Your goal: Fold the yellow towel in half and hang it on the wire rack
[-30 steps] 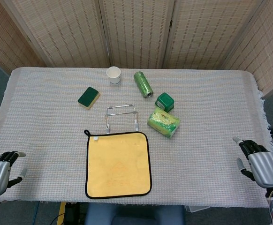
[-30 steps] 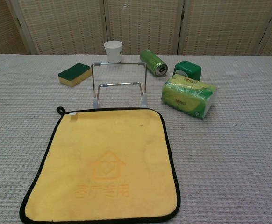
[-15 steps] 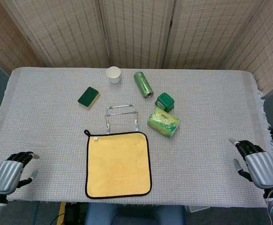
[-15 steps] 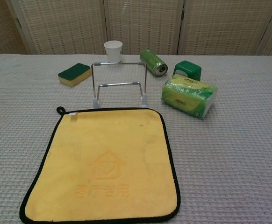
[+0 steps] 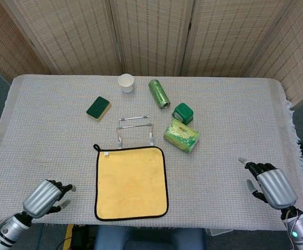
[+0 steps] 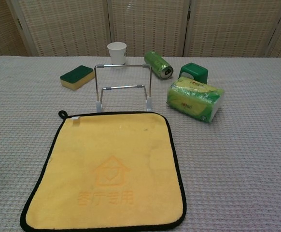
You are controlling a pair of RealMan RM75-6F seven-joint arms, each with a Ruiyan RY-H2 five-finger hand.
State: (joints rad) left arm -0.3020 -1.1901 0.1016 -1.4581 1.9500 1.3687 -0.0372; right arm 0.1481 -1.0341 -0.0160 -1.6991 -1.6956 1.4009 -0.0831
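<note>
The yellow towel with black trim lies flat and unfolded near the table's front edge; the chest view shows the towel with a house print and a loop at its far left corner. Just behind its far edge stands the wire rack, upright and bare, also visible as the rack in the chest view. My left hand hovers at the front left, left of the towel, holding nothing. My right hand is at the front right, well away from the towel, with its fingers apart and empty.
Behind the rack stand a white paper cup and a green can lying on its side. A green-and-yellow sponge lies at the left. A small green box and a green tissue pack sit right of the rack.
Both hands have moved inward over the table: the left hand to the right toward the towel, the right hand to the left. The towel and rack have not moved.
</note>
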